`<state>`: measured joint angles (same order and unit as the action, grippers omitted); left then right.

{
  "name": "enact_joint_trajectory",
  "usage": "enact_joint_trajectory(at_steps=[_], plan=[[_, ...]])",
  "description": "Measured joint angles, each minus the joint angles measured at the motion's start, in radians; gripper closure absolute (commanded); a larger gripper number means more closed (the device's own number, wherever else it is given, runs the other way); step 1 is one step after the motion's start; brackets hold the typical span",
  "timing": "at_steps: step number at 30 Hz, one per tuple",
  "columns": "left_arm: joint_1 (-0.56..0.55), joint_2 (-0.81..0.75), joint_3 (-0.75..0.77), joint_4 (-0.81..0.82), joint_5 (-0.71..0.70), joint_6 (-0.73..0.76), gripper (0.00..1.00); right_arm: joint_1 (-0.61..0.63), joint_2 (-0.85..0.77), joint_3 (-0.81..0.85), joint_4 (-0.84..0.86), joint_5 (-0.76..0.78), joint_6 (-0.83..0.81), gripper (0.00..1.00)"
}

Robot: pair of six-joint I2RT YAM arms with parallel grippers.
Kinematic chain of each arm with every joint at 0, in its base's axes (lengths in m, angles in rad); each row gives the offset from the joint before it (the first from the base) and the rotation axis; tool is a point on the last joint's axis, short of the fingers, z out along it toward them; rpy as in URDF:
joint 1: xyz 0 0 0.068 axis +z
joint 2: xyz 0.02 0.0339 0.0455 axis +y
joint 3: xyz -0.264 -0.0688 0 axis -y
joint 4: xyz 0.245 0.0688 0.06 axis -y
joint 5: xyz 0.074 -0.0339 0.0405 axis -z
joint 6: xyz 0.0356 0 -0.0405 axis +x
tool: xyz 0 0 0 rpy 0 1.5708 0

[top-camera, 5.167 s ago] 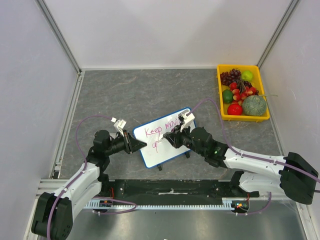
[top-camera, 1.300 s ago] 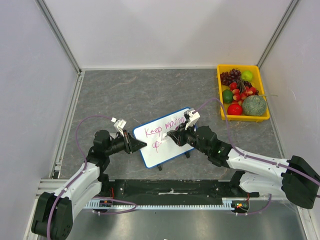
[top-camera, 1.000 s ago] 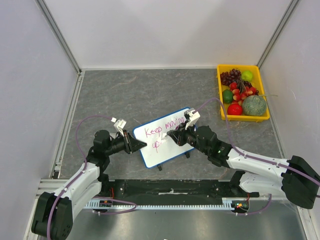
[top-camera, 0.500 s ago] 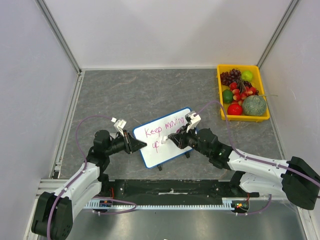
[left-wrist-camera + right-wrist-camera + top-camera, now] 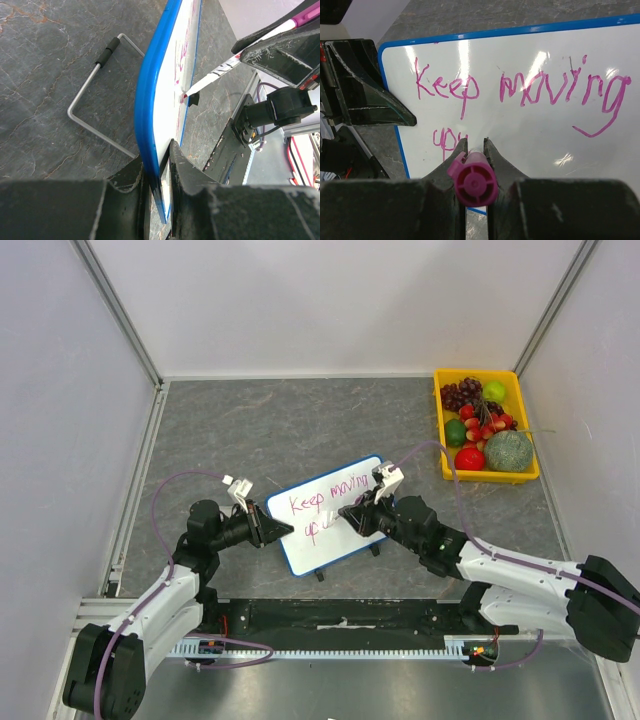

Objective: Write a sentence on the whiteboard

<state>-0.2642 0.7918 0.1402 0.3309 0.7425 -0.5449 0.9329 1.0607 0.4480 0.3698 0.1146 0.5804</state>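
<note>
At the far right of the grey table, a yellow tray holds dark grapes, a melon and red fruit.

Right wrist view: the second line of the sentence is only just begun and its end is covered at 6 o'clock by the right gripper and the marker clamped in it, so only the first few letters can be made out. The marker's tip is hidden behind its own butt end. The whiteboard is cut off at 3 o'clock. Left wrist view: the board is seen nearly edge-on, so the lettering can't be read, and its near side edge is between the left gripper's fingers.
</note>
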Motion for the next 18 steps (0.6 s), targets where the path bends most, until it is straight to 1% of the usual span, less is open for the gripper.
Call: enact_joint_trajectory(at_steps=[8, 18], plan=[[0.0, 0.0, 0.0, 0.0, 0.0, 0.0, 0.98, -0.013, 0.014, 0.044, -0.021, 0.021, -0.01, 1.0], [0.0, 0.0, 0.0, 0.0, 0.0, 0.0, 0.98, -0.021, 0.014, 0.059, -0.029, 0.013, -0.018, 1.0]])
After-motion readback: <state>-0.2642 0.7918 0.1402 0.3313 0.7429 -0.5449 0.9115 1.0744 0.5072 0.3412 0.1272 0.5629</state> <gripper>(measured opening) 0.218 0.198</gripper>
